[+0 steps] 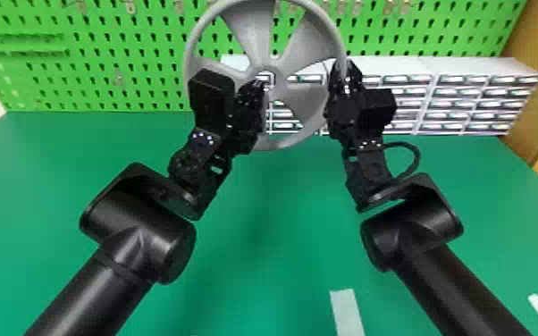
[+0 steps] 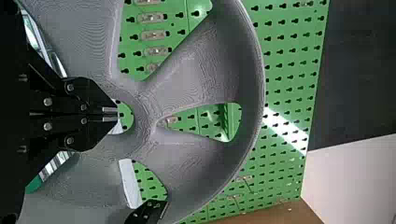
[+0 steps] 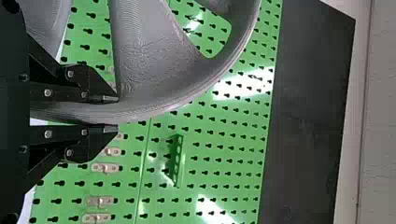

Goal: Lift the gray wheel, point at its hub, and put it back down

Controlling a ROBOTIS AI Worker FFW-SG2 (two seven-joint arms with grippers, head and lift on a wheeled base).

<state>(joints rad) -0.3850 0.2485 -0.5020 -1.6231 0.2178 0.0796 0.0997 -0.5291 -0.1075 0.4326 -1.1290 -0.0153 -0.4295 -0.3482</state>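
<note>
Below both hands spreads a wide green flat-topped table (image 1: 281,245); beyond them rises a green perforated pegboard (image 1: 116,58), with white many-drawered cabinets (image 1: 451,67) behind the right hand (image 1: 345,71). That hand grips the rim of the upright gray spoked wheel (image 1: 254,35); the left hand (image 1: 261,84), fingertips pressed together, is at its hub.

The left gripper (image 1: 261,84) points toward one o'clock, jaws together; the right gripper (image 1: 346,75) toward twelve, jaws closed on the rim.
</note>
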